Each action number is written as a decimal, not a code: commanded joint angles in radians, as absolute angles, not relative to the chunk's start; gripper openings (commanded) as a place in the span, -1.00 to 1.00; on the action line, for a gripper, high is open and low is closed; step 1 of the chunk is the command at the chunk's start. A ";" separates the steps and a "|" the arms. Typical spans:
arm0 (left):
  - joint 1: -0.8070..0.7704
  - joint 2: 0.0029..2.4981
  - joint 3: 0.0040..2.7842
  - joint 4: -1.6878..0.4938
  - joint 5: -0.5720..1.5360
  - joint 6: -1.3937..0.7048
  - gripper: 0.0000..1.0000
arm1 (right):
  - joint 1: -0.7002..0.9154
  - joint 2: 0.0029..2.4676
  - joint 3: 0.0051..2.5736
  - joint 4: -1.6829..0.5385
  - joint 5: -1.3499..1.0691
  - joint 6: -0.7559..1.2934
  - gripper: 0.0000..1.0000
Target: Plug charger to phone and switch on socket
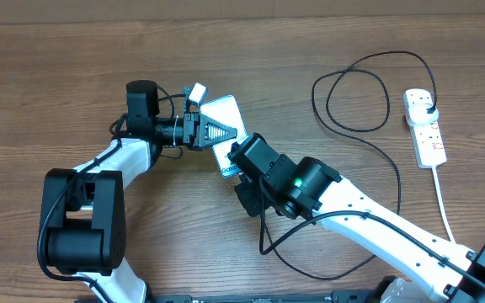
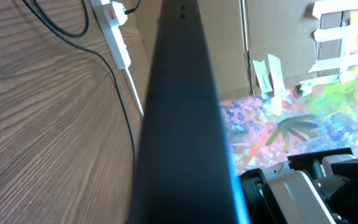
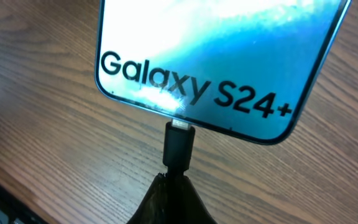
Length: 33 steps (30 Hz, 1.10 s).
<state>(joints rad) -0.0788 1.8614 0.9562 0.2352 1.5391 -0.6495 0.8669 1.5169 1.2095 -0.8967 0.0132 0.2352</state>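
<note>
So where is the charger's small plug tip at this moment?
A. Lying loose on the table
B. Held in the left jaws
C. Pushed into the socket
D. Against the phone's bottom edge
D: the right wrist view shows the plug tip meeting the middle of the phone at its bottom edge, gripped from below by the right jaws, with a sliver of metal still showing.

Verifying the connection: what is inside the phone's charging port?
The charger's plug tip meets the phone, some silver metal showing; how deep it sits inside is hidden.
</note>
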 commanded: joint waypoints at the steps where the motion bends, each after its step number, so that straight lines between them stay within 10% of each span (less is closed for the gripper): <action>1: -0.093 1.864 0.975 0.236 1.583 -0.619 -0.91 | 0.868 1.517 1.215 -0.851 0.070 0.239 -0.92; 20: -0.092 1.864 0.975 0.236 1.583 -0.605 -0.91 | 0.867 1.517 1.215 -0.797 0.115 0.285 -0.90; 33: -0.091 1.864 0.975 0.237 1.582 -0.582 -0.92 | 0.867 1.517 1.239 -0.928 0.025 0.325 -0.23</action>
<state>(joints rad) -0.0856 1.8618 0.9649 0.2333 1.5341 -0.6128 0.8703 1.5169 1.2045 -0.9150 0.0746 0.2924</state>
